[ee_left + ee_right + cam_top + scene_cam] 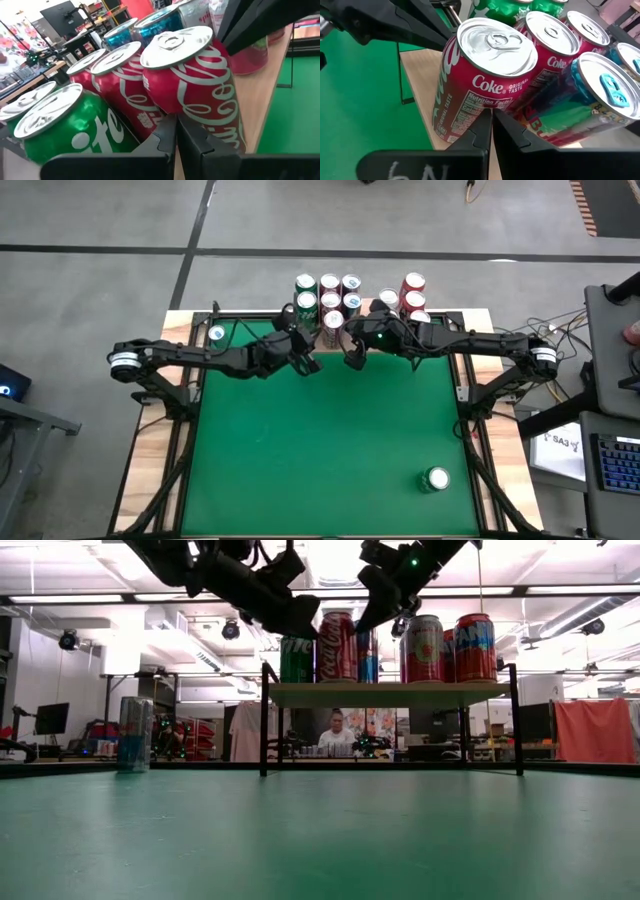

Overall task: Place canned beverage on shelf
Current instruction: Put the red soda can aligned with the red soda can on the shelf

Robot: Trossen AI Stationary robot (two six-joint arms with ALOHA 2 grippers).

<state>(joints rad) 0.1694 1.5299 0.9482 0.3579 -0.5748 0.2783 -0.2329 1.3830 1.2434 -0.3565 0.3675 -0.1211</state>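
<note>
Entry, as I read it from my station.

Shelf [445, 318]: light wooden board on thin black legs, at the far edge of the green surface [330, 440]. I count roughly a dozen cans crowded on it: green ones [306, 284] toward the left arm's side, red and blue in the middle, red ones [413, 284] toward the right arm's side.

Coca-Cola can [480, 80]: upright at the shelf's front edge, red with a silver lid. It touches the red can behind it. Also seen in the left wrist view [192, 85] and the low view [337, 645].

Left gripper [305, 362]: in front of the shelf, just beside the Coca-Cola can on the left arm's side. Fingers [165, 142] pressed together, holding nothing.

Right gripper [352, 360]: in front of the shelf, on the other side of the same can. Fingers [480, 131] pressed together, holding nothing.

Can on the surface, near side [436, 479]: upright, green with a white top, well apart from the shelf, toward the right arm's side.

Can on the surface, far-left corner [217, 334]: upright beside the left arm; in the low view [134, 734] it stands left of the shelf, blue and silver.

A person [336, 730] sits in the room beyond the shelf.
</note>
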